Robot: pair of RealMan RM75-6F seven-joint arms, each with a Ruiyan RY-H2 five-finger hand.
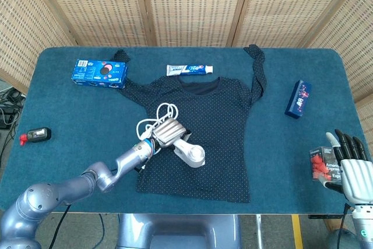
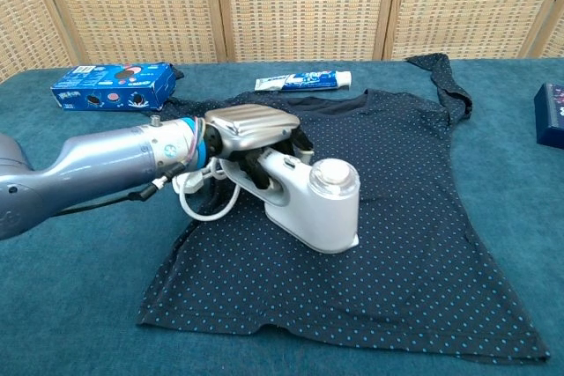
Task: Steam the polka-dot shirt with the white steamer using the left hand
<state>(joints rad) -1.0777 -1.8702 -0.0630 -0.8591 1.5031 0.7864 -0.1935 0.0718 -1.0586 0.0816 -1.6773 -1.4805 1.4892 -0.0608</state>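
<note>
A dark navy polka-dot shirt (image 1: 215, 115) (image 2: 405, 217) lies spread flat on the blue table. My left hand (image 1: 167, 131) (image 2: 251, 134) grips the handle of the white steamer (image 1: 190, 153) (image 2: 319, 206), whose head rests on the shirt's left middle part. The steamer's white cord (image 1: 158, 115) (image 2: 201, 200) is bunched in loops beside the hand. My right hand (image 1: 349, 164) hangs open at the table's right front corner, fingers apart and holding nothing; only the head view shows it.
A blue biscuit box (image 1: 99, 73) (image 2: 110, 85) sits at the back left, a toothpaste tube (image 1: 189, 70) (image 2: 302, 82) above the collar. A dark blue box (image 1: 298, 98) (image 2: 551, 114) lies right. A small packet (image 1: 322, 164) with red contents sits by my right hand. A small black-and-red object (image 1: 36, 136) lies at the left edge.
</note>
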